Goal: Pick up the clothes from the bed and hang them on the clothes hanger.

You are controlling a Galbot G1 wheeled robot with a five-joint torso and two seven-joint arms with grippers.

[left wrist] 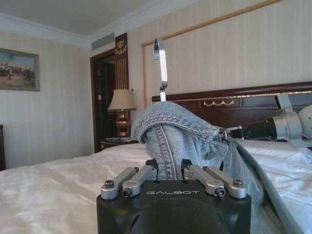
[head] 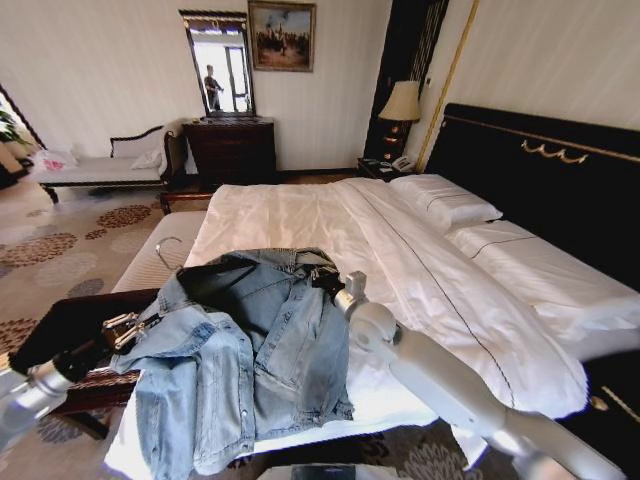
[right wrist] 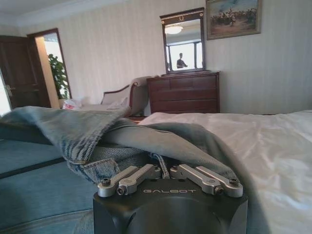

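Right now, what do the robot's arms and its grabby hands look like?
The arms are smooth, rounded, silvery-grey tubes with bulging joints. The left gripper and right gripper each have a chunky black block body with "GALBOT" printed in pale letters. On top sit silver metal finger links, joined by dark round screws. In the head view, the ends near the jacket look black.

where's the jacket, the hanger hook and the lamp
jacket (head: 250,350), head view, on its denim front
hanger hook (left wrist: 161,68), left wrist view, on the silver hook above the collar
lamp (head: 401,102), head view, on the shade
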